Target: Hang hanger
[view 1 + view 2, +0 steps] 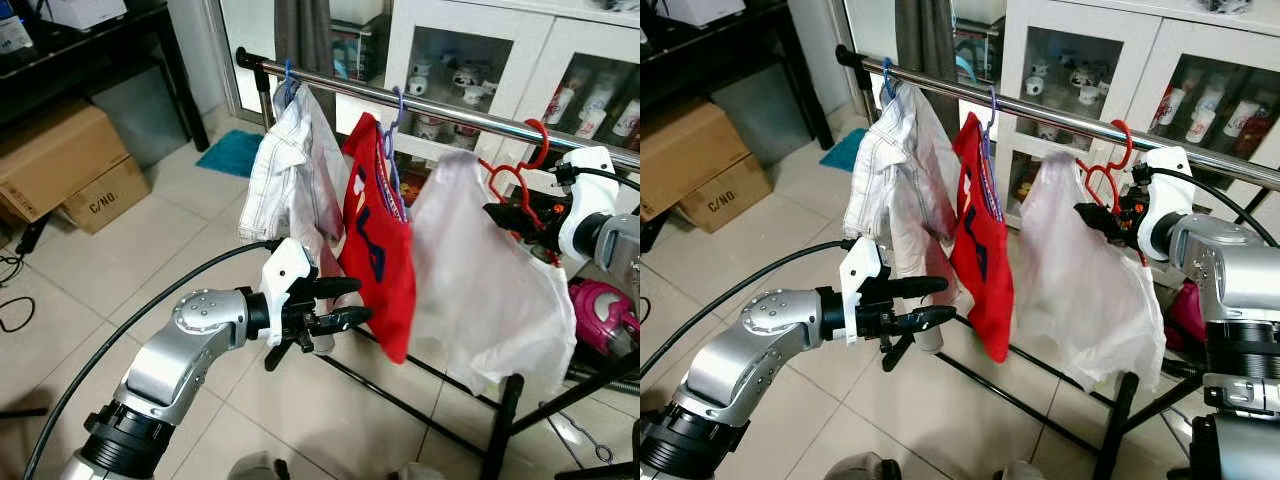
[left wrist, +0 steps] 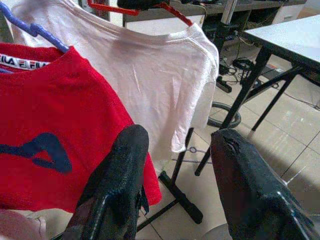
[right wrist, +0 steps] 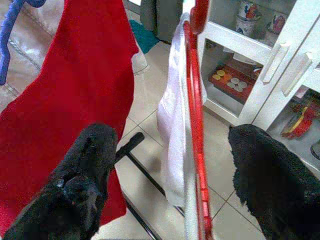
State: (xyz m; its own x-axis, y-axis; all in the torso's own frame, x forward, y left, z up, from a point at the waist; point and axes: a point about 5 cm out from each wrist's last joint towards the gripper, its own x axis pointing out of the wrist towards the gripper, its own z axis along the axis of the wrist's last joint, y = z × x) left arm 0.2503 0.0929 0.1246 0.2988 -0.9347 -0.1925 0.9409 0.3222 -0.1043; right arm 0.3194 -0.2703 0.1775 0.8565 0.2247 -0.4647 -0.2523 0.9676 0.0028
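Observation:
A red hanger (image 1: pixel 520 180) carries a white T-shirt (image 1: pixel 480 290), and its hook (image 1: pixel 1123 132) curls over the steel rail (image 1: pixel 440 108) at the right. My right gripper (image 1: pixel 505 220) is open just below the hook, and the hanger's red bar (image 3: pixel 196 125) stands between its spread fingers without touching them. Left of it hang a red shirt (image 1: pixel 378 250) on a purple hanger and a pale checked shirt (image 1: pixel 285 180) on a blue one. My left gripper (image 1: pixel 360 302) is open and holds nothing, level with the red shirt's lower left edge.
The rack's black foot bar (image 1: pixel 400 400) and post (image 1: pixel 500 425) run across the tiled floor below the clothes. Cardboard boxes (image 1: pixel 60 160) sit at the left under a black table. A white glass-door cabinet (image 1: pixel 480 60) stands behind the rail, with a pink appliance (image 1: pixel 600 315) at the right.

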